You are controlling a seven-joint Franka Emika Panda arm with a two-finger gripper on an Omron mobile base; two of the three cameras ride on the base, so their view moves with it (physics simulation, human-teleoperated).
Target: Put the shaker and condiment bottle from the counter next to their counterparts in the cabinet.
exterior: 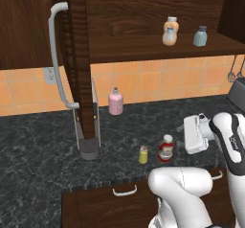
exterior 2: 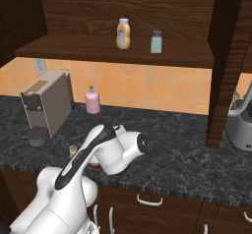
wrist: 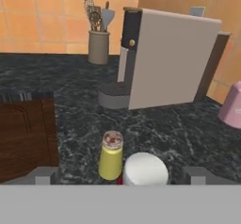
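The step in hand looks like the first pick: the gripper (wrist: pixel 121 173) points toward the condiment bottle (exterior: pixel 166 148), its fingers spread wide to either side of the white cap and gripping nothing, while the shaker (exterior: pixel 143 154) stands just beside the bottle at its 9 o'clock in the left base view, both near the front edge of the counter (exterior: pixel 43 141). Next, I judge, the hand must move in and close on the bottle without knocking the shaker, then lift toward 12 o'clock, where the orange-and-cream bottle (exterior: pixel 170 31) and grey-blue shaker (exterior: pixel 200 36) wait in the cabinet (exterior: pixel 143 47).

wall: orange tile backsplash (exterior: pixel 158 81) w/ outlet (exterior: pixel 49 74) | drawers: dk wood (exterior: pixel 103 208), pale handles | light: even
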